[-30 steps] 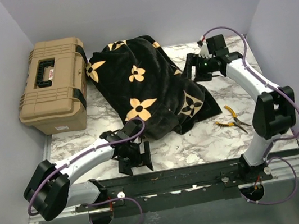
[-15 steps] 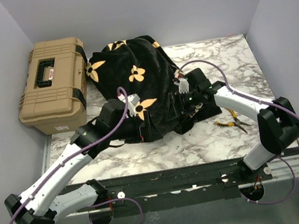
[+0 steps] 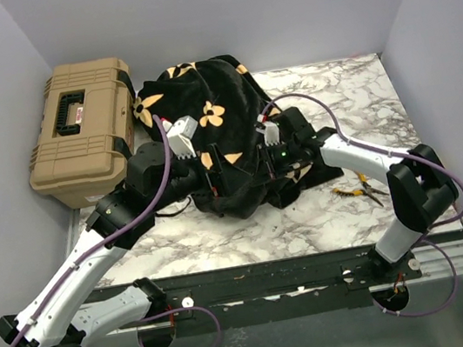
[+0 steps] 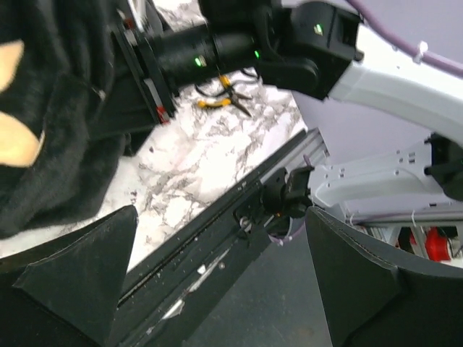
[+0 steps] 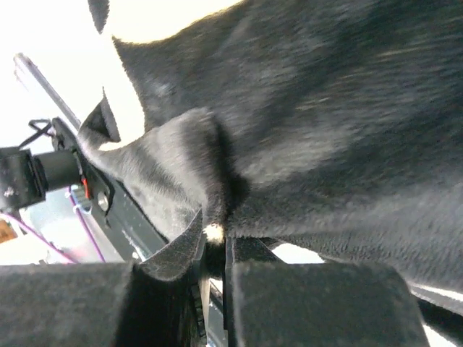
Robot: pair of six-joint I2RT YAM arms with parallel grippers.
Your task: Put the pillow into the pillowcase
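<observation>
The pillowcase (image 3: 205, 120) lies heaped in the middle of the table (image 3: 310, 223), reaching toward the back edge, its left side just beside the tan toolbox (image 3: 79, 131) at the back-left corner. The pillow shows in no view, and I cannot tell whether it sits under the mound. The right gripper (image 5: 215, 249) is pinched on a fold at the cloth's near edge. The left gripper (image 4: 221, 217) has its jaws wide apart and empty, near that same edge. To do this well, the left should take only one layer of the hem, a little away from the right's pinch — then both can lift apart to open the mouth. Catching both layers would likely seal it.
</observation>
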